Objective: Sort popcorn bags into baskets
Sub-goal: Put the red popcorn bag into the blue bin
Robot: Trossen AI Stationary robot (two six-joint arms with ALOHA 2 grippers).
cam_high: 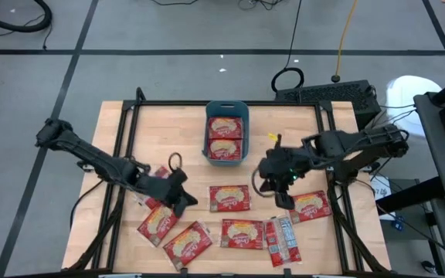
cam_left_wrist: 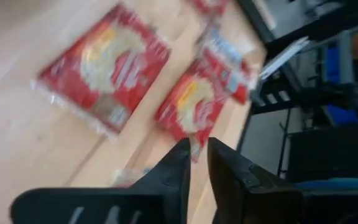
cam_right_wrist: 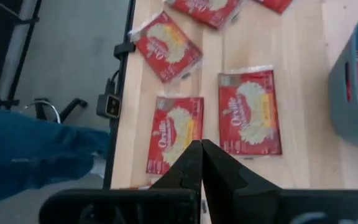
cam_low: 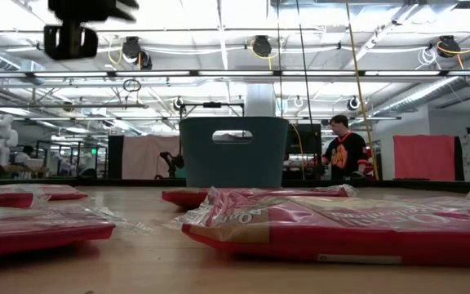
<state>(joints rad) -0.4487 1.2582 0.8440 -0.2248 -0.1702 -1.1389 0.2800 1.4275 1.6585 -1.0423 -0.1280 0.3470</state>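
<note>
The teal basket [cam_high: 226, 131] stands at the table's far middle with two red popcorn bags [cam_high: 225, 137] lying flat in it. Several more bags lie flat on the near half of the table, among them one in the middle [cam_high: 229, 198] and one showing its silvery back [cam_high: 282, 241]. My left gripper [cam_high: 185, 201] hovers over the near left bags, its fingers [cam_left_wrist: 197, 168] a narrow gap apart with nothing between them. My right gripper [cam_high: 278, 193] hangs shut and empty over the table right of the middle bag [cam_right_wrist: 250, 112].
A black frame runs along the table's edges [cam_high: 122, 147]. A bag [cam_high: 157, 174] lies partly under my left arm. Beyond the near edge, a person's blue-trousered leg [cam_right_wrist: 36, 149] shows. A person [cam_low: 345, 151] stands far behind the table.
</note>
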